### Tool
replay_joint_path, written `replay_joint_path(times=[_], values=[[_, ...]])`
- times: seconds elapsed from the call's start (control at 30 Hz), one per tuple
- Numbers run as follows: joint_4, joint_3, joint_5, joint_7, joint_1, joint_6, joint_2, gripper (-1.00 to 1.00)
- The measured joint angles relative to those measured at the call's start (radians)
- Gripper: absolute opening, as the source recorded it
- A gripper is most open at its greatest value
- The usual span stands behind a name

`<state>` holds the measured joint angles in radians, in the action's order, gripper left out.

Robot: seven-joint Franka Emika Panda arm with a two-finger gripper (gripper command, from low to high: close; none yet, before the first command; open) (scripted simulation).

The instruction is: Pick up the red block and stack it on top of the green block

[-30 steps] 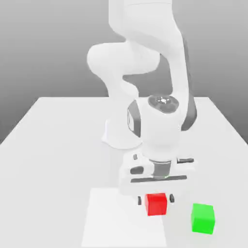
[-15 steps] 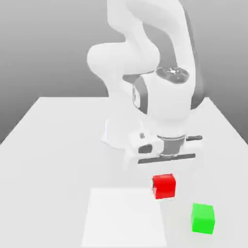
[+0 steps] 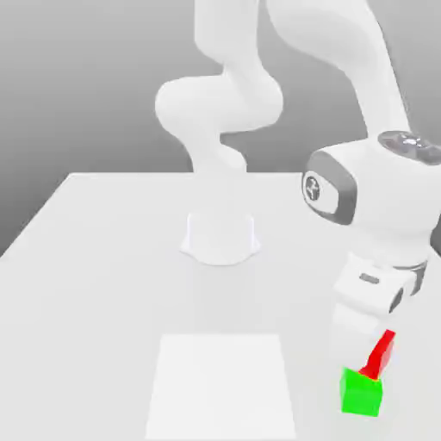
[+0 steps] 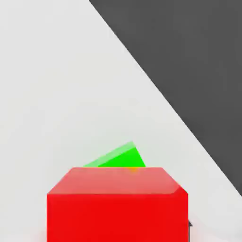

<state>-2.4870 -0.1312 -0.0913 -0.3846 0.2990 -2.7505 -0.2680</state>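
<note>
Red block (image 3: 381, 354) sits tilted above green block (image 3: 361, 393), near right of table (image 3: 103, 258); gripper (image 3: 375, 344) finger state: can't tell.

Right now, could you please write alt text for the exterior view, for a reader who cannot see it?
A white robot arm reaches down at the exterior view's right, with a tilted red block under its hand, right above a green block. Both are near the front edge of a white table, beside a paler square patch.
</note>
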Motion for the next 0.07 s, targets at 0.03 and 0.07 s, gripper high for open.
replay_joint_path(times=[0.03, 0.07], values=[[0.000, 0.000, 0.000, 0.000, 0.000, 0.000, 0.000, 1.00], [0.000, 0.000, 0.000, 0.000, 0.000, 0.000, 0.000, 1.00]])
